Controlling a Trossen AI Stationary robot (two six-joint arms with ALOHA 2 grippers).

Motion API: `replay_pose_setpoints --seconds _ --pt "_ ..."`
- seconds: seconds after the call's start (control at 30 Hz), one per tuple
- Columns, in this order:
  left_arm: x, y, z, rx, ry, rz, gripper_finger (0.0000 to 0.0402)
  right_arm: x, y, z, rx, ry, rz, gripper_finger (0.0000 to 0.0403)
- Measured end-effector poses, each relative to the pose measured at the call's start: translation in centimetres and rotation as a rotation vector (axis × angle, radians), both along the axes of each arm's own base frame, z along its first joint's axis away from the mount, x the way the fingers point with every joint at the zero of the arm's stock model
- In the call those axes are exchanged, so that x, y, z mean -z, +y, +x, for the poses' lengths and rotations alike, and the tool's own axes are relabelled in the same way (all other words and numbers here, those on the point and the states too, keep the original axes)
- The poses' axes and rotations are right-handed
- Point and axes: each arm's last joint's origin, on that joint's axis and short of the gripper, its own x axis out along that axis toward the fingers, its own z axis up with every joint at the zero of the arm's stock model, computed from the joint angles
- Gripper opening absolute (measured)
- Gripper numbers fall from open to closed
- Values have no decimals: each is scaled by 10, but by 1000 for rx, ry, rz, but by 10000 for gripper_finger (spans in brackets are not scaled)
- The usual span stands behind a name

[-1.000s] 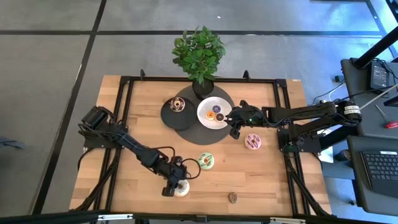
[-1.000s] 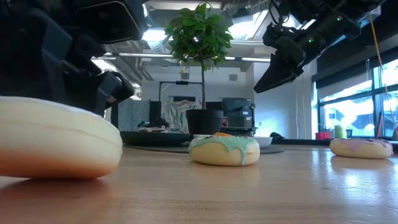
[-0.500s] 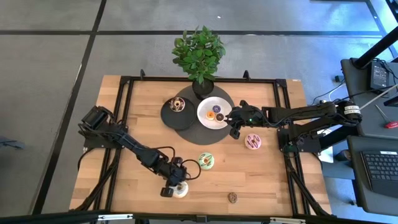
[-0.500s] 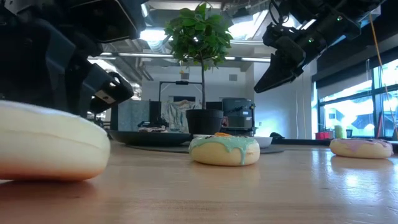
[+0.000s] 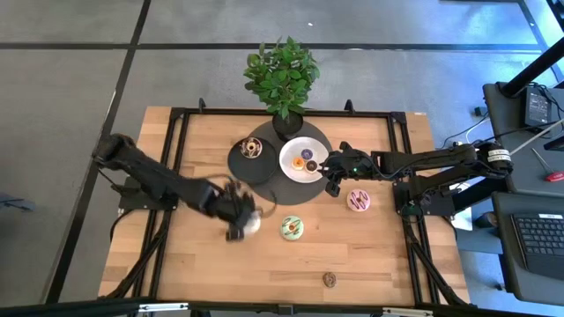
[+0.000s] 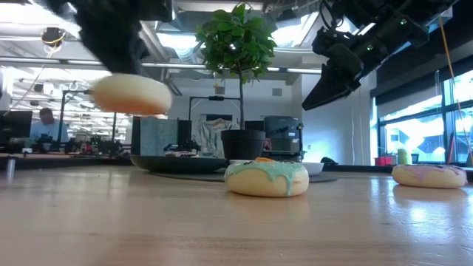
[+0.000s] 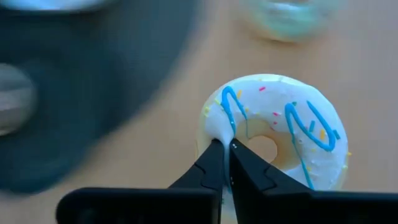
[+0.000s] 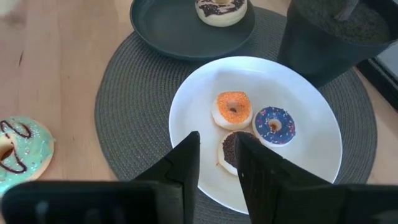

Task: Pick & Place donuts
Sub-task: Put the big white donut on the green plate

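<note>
A cream-white donut (image 5: 252, 223) with blue squiggles hangs above the table left of centre, with my left gripper (image 5: 240, 225) shut on it. A green donut (image 5: 292, 228) lies flat on the wood beside it, and a pink donut (image 5: 359, 201) lies farther right. My right gripper (image 5: 333, 187) hovers open at the right rim of the white plate (image 5: 291, 169), nothing between its fingers. That plate holds three small donuts (image 8: 235, 109). A chocolate donut (image 5: 252, 148) rests on the black plate (image 5: 238, 165). My left gripper pinches one side of the cream-white donut's ring (image 7: 219, 127) between its two fingers, whose tips nearly meet. The fingers come down from above. The donut (image 6: 133, 94) is lifted clear of the table and hangs roughly level.
Both plates sit on a round grey mat (image 5: 284, 188) in front of a potted plant (image 5: 282, 75) at the far edge. A tiny brown donut (image 5: 330, 280) lies near the front edge. Bare wood stretches along the near and left parts of the table.
My left gripper has shut on the cream-white donut near the front edge. It has then risen and swung toward the far edge. The donut has come off the wood and now hangs clear beside the green donut.
</note>
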Motion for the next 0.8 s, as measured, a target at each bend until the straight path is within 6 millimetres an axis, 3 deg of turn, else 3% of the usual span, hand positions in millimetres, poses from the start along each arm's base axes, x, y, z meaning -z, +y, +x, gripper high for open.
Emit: replay_pose_setpoints --seconds 0.2,0.4,0.63,0.8 --pt "-26 56 -17 -253 -42 198 7 0 0 0 -25 10 -30 104" --pt "-29 103 -17 -373 -9 248 10 0 0 0 -24 9 -30 104" --pt "7 141 -15 -391 -66 146 9 0 0 0 -24 9 -30 104" --pt "31 151 -23 -411 -74 89 9 0 0 0 -24 10 -30 104"
